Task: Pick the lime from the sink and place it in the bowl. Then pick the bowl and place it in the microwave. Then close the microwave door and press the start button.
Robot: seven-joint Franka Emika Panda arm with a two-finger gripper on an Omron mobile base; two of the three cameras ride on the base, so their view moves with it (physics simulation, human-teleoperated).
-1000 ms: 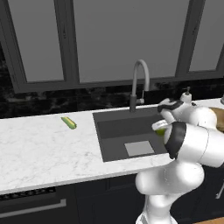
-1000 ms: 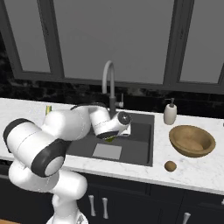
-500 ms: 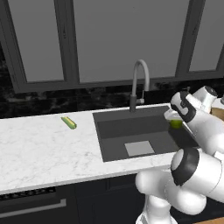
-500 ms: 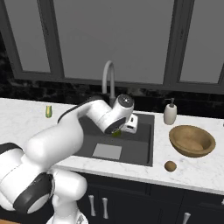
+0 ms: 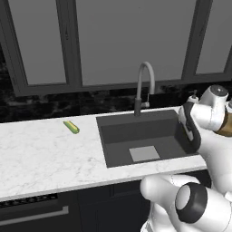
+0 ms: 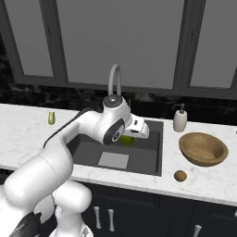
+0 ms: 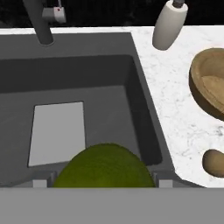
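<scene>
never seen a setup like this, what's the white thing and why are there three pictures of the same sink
The white thing is a robot arm with a two-finger claw, in a rendered kitchen. Two pictures come from cameras on its base, one behind it on each side. The third comes from a camera on the hand, looking along the claw. The claw holds a lime above the sink. On the counter to the right sit a wooden bowl, a small brown fruit and a soap bottle. A yellow-green vegetable lies on the counter to the left.

windows (image 5: 131,41): grey-framed panes at 12 o'clock | backsplash (image 5: 45,106): black marble | counter (image 5: 41,158): white marble | cabinets (image 6: 152,210): dark, 6 o'clock
</scene>
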